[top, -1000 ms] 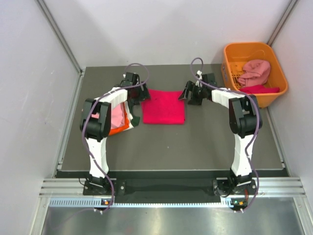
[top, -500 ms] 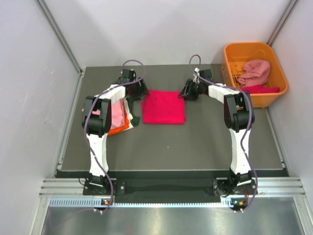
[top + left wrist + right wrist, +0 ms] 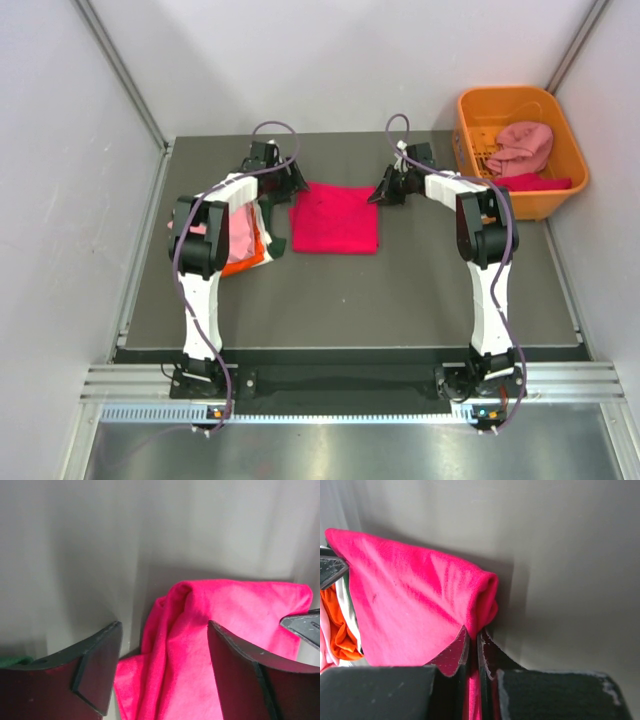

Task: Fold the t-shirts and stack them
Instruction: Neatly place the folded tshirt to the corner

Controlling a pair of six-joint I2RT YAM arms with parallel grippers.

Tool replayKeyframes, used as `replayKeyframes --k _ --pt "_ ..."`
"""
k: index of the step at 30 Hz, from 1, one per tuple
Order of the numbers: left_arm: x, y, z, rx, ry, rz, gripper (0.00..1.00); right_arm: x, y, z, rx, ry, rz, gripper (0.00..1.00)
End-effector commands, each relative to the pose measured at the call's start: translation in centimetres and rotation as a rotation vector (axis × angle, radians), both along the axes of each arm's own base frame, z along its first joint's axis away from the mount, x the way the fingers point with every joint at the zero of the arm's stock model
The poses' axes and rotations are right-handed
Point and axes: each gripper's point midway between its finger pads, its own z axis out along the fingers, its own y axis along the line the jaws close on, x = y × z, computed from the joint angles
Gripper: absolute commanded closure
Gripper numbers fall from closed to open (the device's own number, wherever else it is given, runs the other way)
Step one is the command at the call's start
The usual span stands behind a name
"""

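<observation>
A crimson-pink t-shirt (image 3: 335,218) lies folded into a square on the dark table (image 3: 400,290), between the two arms. My left gripper (image 3: 291,184) is at its far left corner. Its jaws stand open on either side of the bunched cloth (image 3: 200,630) without pinching it, and one fingertip (image 3: 102,650) rests beside the cloth. My right gripper (image 3: 379,191) is at the far right corner, shut on a fold of the shirt's edge (image 3: 480,600), and cloth runs down between its fingers (image 3: 452,652).
A stack of folded shirts (image 3: 243,243), light pink, orange and white, lies under my left arm, left of the crimson one. An orange plastic basket (image 3: 472,108) at the far right holds a dusty pink shirt (image 3: 522,148) and a crimson cloth (image 3: 535,182).
My right gripper has gone from open to shut on the shirt's far right corner. The left jaws narrowed a little around the other corner. The shirt has not moved.
</observation>
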Motion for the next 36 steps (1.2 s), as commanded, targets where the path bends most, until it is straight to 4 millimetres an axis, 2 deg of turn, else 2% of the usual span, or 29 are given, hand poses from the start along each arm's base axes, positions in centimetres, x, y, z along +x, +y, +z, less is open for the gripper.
replayKeyframes --k 1,3,5,6,10,14,19,20,21,24,25,26,27,28,29,30,31,32,33,34,35,36 --pt "0.2 0.1 -0.6 -0.009 -0.016 -0.003 0.27 0.3 -1.2 0.0 -0.039 -0.024 -0.012 1.0" --pt "0.4 0.0 -0.6 -0.023 -0.009 0.0 0.32 0.2 -1.1 -0.1 -0.04 -0.024 -0.009 1.0" --pt "0.8 -0.1 -1.0 -0.025 0.006 0.006 0.42 0.3 -1.1 -0.1 -0.034 -0.027 -0.007 1.0" --pt "0.5 -0.2 -1.8 -0.025 0.035 0.006 0.43 0.2 -1.1 -0.3 -0.033 -0.023 -0.007 1.0" --pt "-0.2 -0.3 -2.5 -0.038 0.064 0.002 0.43 0.2 -1.0 -0.1 -0.028 -0.025 -0.005 1.0" --pt "-1.0 -1.5 -2.6 -0.076 0.066 -0.024 0.39 0.5 -0.9 0.3 -0.021 -0.034 -0.004 1.0" --pt "-1.0 -3.2 -3.3 -0.076 0.083 -0.048 0.47 0.5 -0.6 0.5 -0.016 -0.028 0.001 1.0" --pt "-0.9 -3.4 -3.5 -0.075 0.088 -0.05 0.49 0.5 -0.3 0.7 -0.016 -0.032 0.004 1.0" --pt "-0.9 -3.5 -4.1 -0.076 0.1 -0.052 0.58 0.4 -0.3 0.6 -0.017 -0.028 0.006 1.0" --pt "-0.5 -3.3 -4.0 -0.068 0.092 -0.038 0.78 0.3 0.0 0.9 -0.023 -0.033 0.012 1.0" --pt "-0.6 -3.4 -4.0 -0.075 0.091 -0.044 0.88 0.3 0.1 1.1 -0.021 -0.035 0.014 1.0" --pt "-0.6 -3.5 -3.9 -0.077 0.084 -0.051 0.94 0.1 0.2 1.1 -0.023 -0.034 0.017 1.0" --pt "-0.6 -3.6 -3.4 -0.082 0.078 -0.059 1.0 0.1 0.1 2.0 -0.022 -0.051 0.018 1.0" --pt "-0.7 -3.7 -2.9 -0.087 0.074 -0.066 1.0 0.1 0.1 2.5 -0.024 -0.062 0.016 1.0" --pt "-0.7 -3.7 -1.4 -0.087 0.047 -0.072 1.0 -0.2 -0.1 2.7 -0.026 -0.069 0.015 1.0" --pt "-1.3 -3.5 -1.4 -0.086 0.047 -0.073 1.0 -0.2 -0.2 4.5 -0.023 -0.11 0.01 1.0" --pt "-1.5 -3.5 -0.7 -0.088 0.031 -0.077 1.0 -0.4 -0.3 5.3 -0.022 -0.127 0.01 1.0" --pt "-1.7 -3.4 1.6 -0.094 -0.013 -0.081 1.0 -1.2 -0.3 5.3 -0.023 -0.127 0.015 1.0" --pt "-2.7 -3.1 1.4 -0.092 -0.001 -0.079 1.0 -1.6 -0.3 7.4 -0.02 -0.173 0.018 1.0" --pt "-3.1 -2.9 2.1 -0.092 -0.011 -0.076 1.0 -2.1 -0.3 8.1 -0.018 -0.191 0.023 1.0" --pt "-3.6 -2.9 4.2 -0.106 -0.044 -0.079 1.0 -3.2 -0.3 7.6 -0.023 -0.186 0.029 1.0" --pt "-4.8 -2.8 3.8 -0.11 -0.028 -0.082 1.0 -3.8 -0.3 9.4 -0.02 -0.227 0.033 1.0"
